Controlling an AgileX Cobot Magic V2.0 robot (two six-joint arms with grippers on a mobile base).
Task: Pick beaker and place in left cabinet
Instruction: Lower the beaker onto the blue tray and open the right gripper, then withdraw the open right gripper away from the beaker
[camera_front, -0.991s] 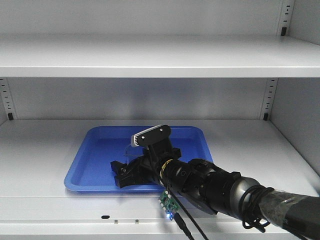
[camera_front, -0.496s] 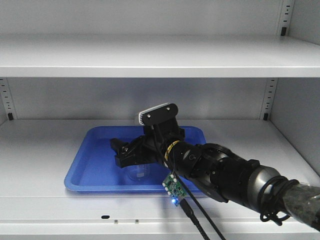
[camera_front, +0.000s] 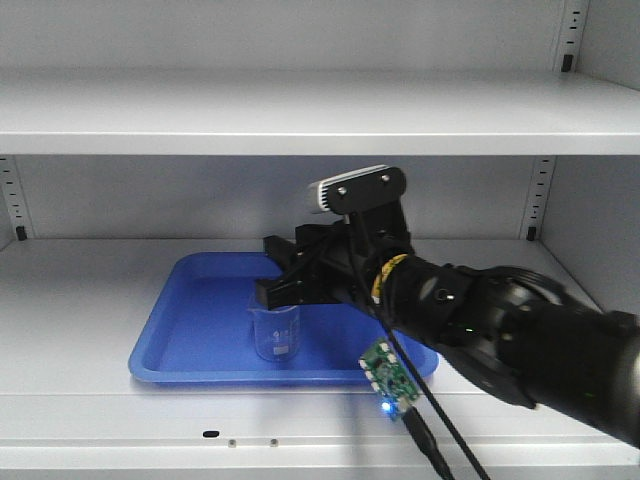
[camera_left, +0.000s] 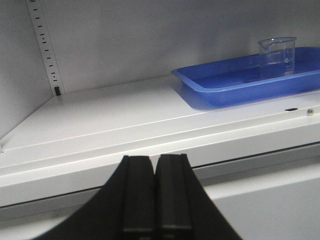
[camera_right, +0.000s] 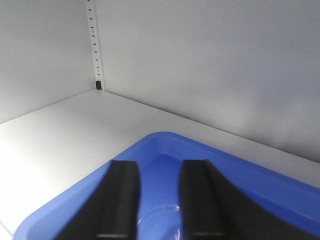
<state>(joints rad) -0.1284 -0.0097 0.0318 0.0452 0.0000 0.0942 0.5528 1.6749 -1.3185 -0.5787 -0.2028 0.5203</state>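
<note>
Now the beaker (camera_front: 276, 333) stood upright in the blue tray (camera_front: 190, 345) on the cabinet's (camera_front: 80, 300) middle shelf. Just above it hung the right gripper (camera_front: 285, 275), fingers (camera_right: 123, 200) parted with nothing between them. The left gripper (camera_left: 155, 192) sat below the shelf edge, fingers pressed together, well apart from the tray.

Beaker (camera_front: 276, 333): small, clear glass, cylindrical, pouring lip and faint white graduations; stands upright and empty, just below the right gripper (camera_front: 283, 272), whose fingers are apart and not touching it. Left cabinet (camera_front: 90, 290): light grey metal, wide flat shelves, slotted rear rails; the beaker rests within its middle shelf bay.
</note>
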